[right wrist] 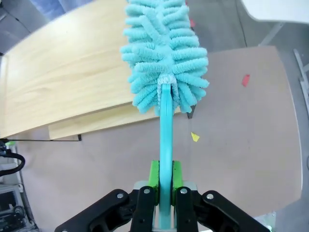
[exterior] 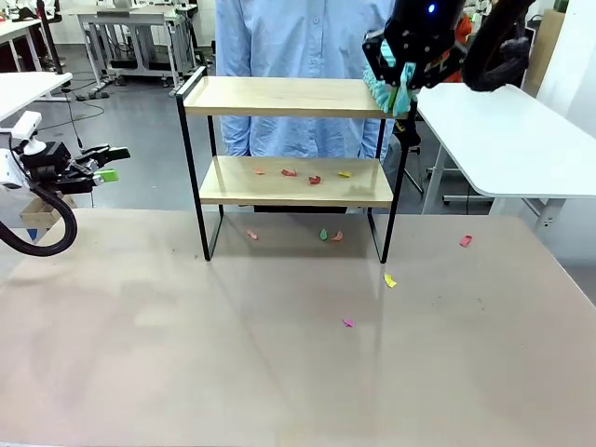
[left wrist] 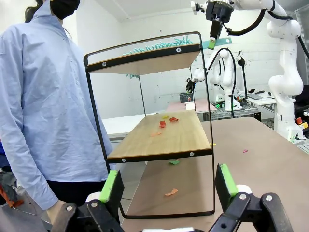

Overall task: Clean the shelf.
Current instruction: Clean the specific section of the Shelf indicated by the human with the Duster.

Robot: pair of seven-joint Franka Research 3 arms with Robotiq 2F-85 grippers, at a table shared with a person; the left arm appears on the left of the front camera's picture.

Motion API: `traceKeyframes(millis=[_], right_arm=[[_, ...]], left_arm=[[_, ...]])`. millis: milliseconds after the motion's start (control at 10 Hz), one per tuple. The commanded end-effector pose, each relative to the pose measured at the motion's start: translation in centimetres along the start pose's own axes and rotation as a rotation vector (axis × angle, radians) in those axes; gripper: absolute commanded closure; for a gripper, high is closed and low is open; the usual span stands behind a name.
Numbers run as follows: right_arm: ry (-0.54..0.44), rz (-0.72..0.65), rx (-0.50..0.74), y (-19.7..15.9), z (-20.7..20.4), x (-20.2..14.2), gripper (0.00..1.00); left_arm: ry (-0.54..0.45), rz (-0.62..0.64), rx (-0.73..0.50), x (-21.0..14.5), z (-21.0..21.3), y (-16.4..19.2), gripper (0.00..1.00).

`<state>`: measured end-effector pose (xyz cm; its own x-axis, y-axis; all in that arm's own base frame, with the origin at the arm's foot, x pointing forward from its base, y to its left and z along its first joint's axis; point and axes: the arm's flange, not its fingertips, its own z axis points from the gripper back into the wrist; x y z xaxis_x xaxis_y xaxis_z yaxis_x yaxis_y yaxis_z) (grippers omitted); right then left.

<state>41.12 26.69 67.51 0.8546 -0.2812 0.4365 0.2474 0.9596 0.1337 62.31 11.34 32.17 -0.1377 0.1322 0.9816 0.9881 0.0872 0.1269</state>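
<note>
The shelf [exterior: 279,97] stands upright on the far half of the counter [exterior: 186,363], near its middle. A person in a light blue shirt [exterior: 289,47] stands just behind it.

The right claw [right wrist: 164,175] is high above the right end of the shelf. Its green pads [right wrist: 153,174] are clenched on the thin handle of a teal duster [right wrist: 164,53]. The fluffy head of the duster lies over the right end of the top board [right wrist: 63,82] and reaches a little past its edge. I cannot tell if it really touches the wood.

The left claw [exterior: 110,164] hovers far to the left of the shelf, well apart from it, at about the height of the lower board [exterior: 237,191]. It is released: in the left wrist view its two fingers are wide apart and nothing is between them.

On the lower board lie some small coloured scraps: a red one [exterior: 315,179], a yellow one [exterior: 345,174] and two more to the left of these. Under the shelf, on the counter, there are a green scrap [exterior: 323,235] and an orange one beside it, and another orange one well to the left. More scraps lie on the counter in front of the shelf and to its right: a yellow one [exterior: 389,279], a magenta one [exterior: 348,323] and a pink one [exterior: 466,240].

A white table [exterior: 521,130] stands to the right, behind the counter.
</note>
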Motion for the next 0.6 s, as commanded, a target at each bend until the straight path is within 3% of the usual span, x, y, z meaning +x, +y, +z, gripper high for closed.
traceKeyframes(millis=[0,200,500], right_arm=[[-0.100,0.040,0.043,-2.1,2.3,0.4,0.87],[-0.092,0.121,0.101,-3.0,4.2,0.5,0.87],[0.033,0.391,0.257,-4.5,6.1,-0.8,0.87]], left_arm=[[0.002,-0.011,0.000,0.4,0.0,0.0,0.00],[0.002,-0.011,0.000,0.4,0.0,0.0,0.00],[0.002,-0.011,0.000,0.4,0.0,0.0,0.00]])
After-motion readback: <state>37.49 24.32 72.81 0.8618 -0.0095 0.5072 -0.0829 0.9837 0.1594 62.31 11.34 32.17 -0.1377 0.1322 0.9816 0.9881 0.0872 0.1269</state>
